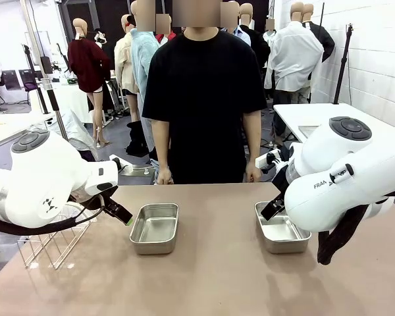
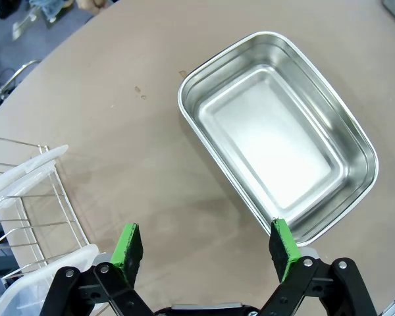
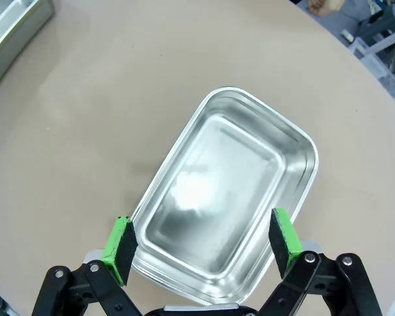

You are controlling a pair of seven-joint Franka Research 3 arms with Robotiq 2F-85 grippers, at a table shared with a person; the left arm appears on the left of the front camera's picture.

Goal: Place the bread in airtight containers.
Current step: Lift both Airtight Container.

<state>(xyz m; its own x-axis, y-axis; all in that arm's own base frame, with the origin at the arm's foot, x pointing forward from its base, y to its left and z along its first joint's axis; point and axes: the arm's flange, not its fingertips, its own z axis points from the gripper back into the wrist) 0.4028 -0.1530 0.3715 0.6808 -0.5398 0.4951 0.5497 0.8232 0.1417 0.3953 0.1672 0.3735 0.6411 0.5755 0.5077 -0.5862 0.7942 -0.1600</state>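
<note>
Far left of the front view: wire rack at the tabletop edge. In the left wrist view, loaded with whitish translucent plastic pieces; possibly lids, too cropped to tell.

Just right of the rack: left tool, low over the tabletop, tips beside the near-left corner of the left tub. Through the left wrist view: spread wide, pinching nothing, one green pad over the tub's near rim, contact or gap impossible to tell. Tub itself at upper right of that frame, uncovered, bare and shiny inside.

Centre of the front view, beyond the far tabletop edge: person in a black shirt, standing, one hand and the other hand hanging at the edge, apparently holding nothing.

Right of centre: right tub, also uncovered and empty, well apart from its twin. Over its far-left corner: right tool, partly masked by the white arm. Through the right wrist view: right tool spread wide, straddling the tub's near end from above, nothing pinched.

Judged as the very start of the task: both tubs open and ready, no bread loaded yet. Next move calls for getting a croissant into one tool first; handed over or picked up, impossible to say. Then a light pinch across the middle to spare the flaky crust, a lowering flat into the nearer tub, release, and later a lid pressed on to seal.
</note>
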